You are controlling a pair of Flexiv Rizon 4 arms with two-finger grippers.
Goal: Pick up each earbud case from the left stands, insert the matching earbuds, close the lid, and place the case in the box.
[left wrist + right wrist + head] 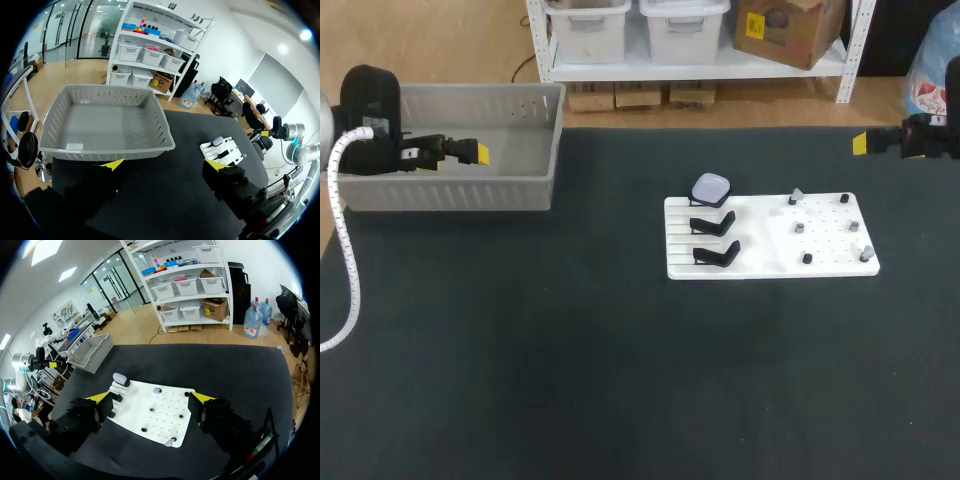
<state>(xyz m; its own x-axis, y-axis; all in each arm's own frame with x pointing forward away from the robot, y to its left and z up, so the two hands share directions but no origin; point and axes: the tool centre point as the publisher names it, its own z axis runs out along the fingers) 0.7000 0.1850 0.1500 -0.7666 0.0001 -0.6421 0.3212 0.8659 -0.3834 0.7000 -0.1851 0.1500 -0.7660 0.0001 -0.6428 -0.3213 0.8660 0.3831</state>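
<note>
- The dark desk (pixel 520 350) carries a grey box (pixel 450 195) at its far left and a white board (pixel 770 250) right of the middle. The board's long side runs across the desk.
- One pale earbud case (pixel 711 188) sits on the farthest of three black stands on the board's left half. The two nearer stands (pixel 713 224) are bare. Small earbuds (pixel 800 228) stand on pegs on the right half.
- My left pincer (pixel 164 165) hangs over the near edge of the box, spread wide and holding nothing. The board is well off to its side.
- My right pincer (pixel 150 397) is also spread wide and empty. It sits off the desk's far right corner, looking back at the board.
- As I judge it, the step in hand is lifting that case off its stand.
- The case leans back on the stand with its broad face tipped up. It looks close to square with rounded corners, so I cannot pick out a long axis or the hinge side.
- To do it well, I would come down over the case and square the fingers to two opposite edges.
- I would close only when both edges are inside the span, then lift along the lean, clear of the stand below.
</note>
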